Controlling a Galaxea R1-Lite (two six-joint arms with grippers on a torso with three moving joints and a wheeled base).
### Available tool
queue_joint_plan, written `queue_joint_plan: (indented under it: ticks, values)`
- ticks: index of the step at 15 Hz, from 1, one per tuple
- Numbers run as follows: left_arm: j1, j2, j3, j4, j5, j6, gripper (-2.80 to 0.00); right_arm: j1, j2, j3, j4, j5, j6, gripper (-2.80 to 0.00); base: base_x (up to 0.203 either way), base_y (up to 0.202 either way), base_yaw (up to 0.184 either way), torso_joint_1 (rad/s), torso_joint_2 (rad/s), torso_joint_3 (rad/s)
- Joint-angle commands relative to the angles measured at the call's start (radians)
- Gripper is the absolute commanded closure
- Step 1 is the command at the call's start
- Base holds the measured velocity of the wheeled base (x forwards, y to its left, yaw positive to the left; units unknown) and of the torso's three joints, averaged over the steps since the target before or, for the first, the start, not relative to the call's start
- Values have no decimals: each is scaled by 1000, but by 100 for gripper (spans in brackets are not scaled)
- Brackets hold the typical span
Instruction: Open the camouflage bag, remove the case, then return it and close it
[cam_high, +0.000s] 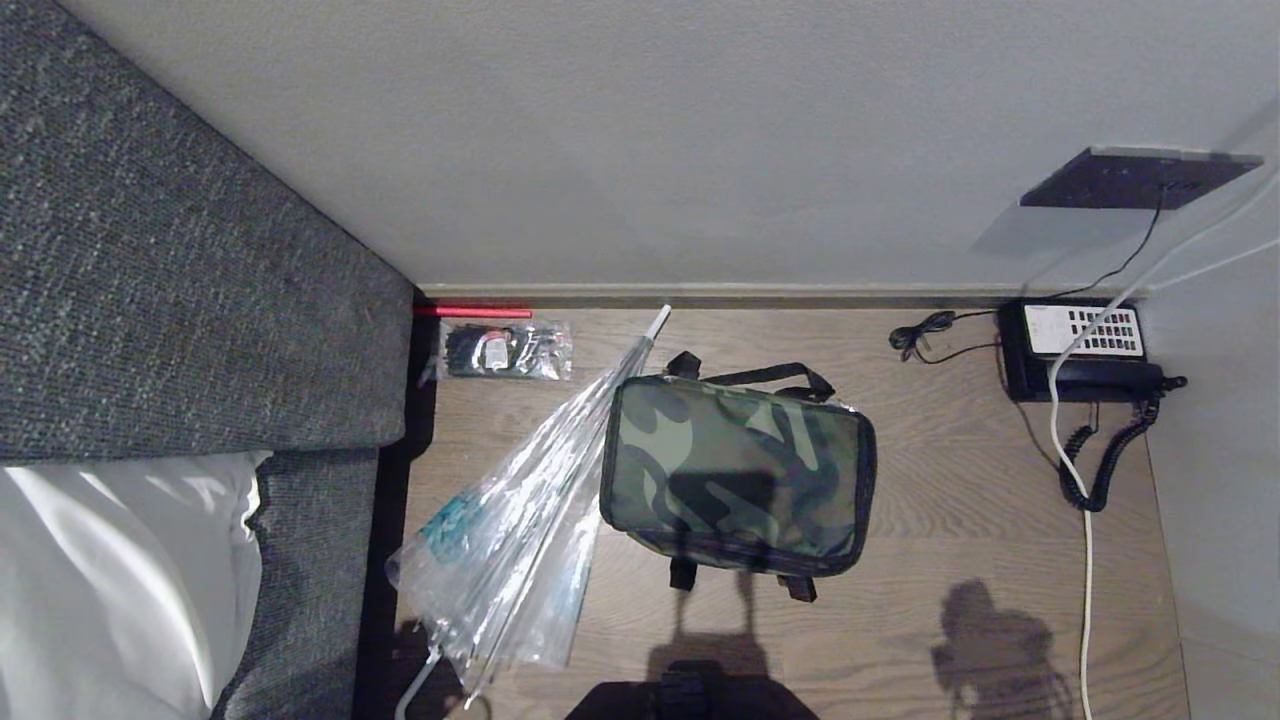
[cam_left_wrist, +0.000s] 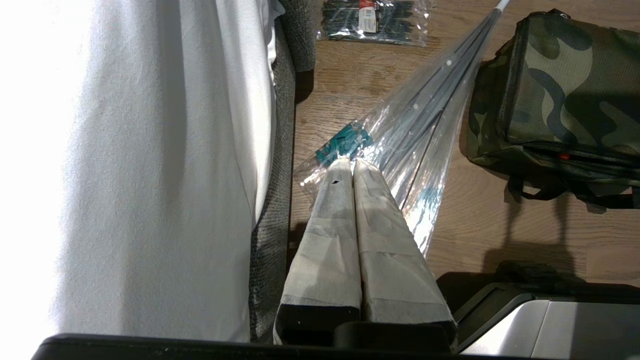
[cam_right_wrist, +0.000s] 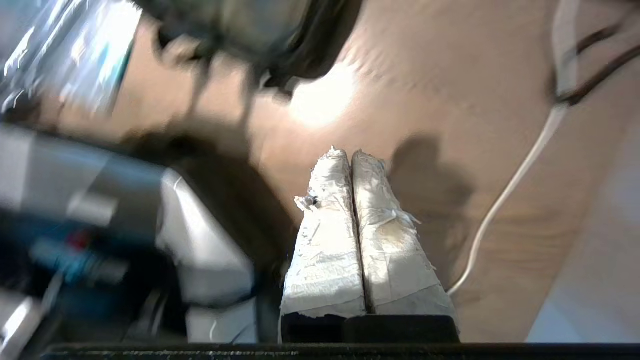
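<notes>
Camouflage bag (cam_high: 738, 472) lies crosswise, zipped.

A clear plastic umbrella (cam_high: 520, 520) lies folded on the wooden floor (cam_high: 950, 500), its white tip (cam_high: 657, 322) pointing toward the wall and a teal patch showing through the plastic. Beyond it, by the baseboard, sits a clear packet of dark items (cam_high: 507, 350) with a thin red stick (cam_high: 472, 312) just behind. A grey upholstered bed edge (cam_high: 180, 300) with white bedding (cam_high: 110, 570) fills the left. At the far right stands a black-and-white telephone (cam_high: 1085, 350) — its coiled cord (cam_high: 1110, 460) trailing down — and a white cable (cam_high: 1085, 560) runs across the floor. A dark wall plate (cam_high: 1130, 180) hangs above.
</notes>
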Motion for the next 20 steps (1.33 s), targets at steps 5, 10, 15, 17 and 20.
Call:
queue_joint_plan:
  ticks: [5,10,15,17,20]
  values:
    - [0,0,0,0,0,1,0,-16,-281,31,-50,-31,257,0,0,0,0,0,0,0]
    - [1,0,0,0,0,0,0,-14,-283,72,-59,-158,138,0,0,0,0,0,0,0]
    - [1,0,0,0,0,1,0,-14,-290,77,-56,-175,169,0,0,0,0,0,0,0]
    - [1,0,0,0,0,1,0,-14,-290,77,-56,-175,169,0,0,0,0,0,0,0]
    - [1,0,0,0,0,1,0,-14,-290,77,-56,-175,169,0,0,0,0,0,0,0]
